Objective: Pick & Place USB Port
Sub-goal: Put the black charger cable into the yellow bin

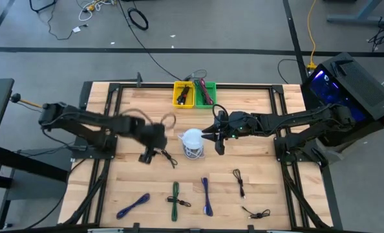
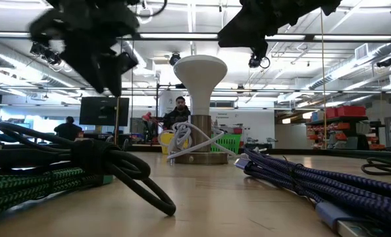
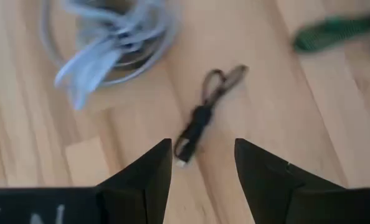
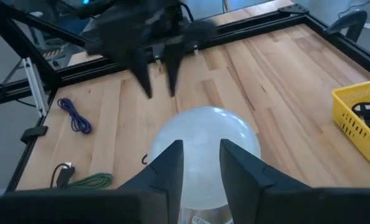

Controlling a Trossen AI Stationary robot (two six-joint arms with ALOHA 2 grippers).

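At upper centre, a yellow bin [image 1: 182, 94] and a green bin [image 1: 205, 92] hold cables. The left gripper [image 1: 147, 157], jaws parted and empty, hovers over the black USB cable [image 3: 200, 115] at centre frame. The right gripper [image 4: 199, 163], empty and slightly parted, hovers above the white stand [image 1: 192, 139].

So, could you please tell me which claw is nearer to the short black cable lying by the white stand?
Left. The left claw hovers open right above the black cable; the right claw sits across the white stand from it.
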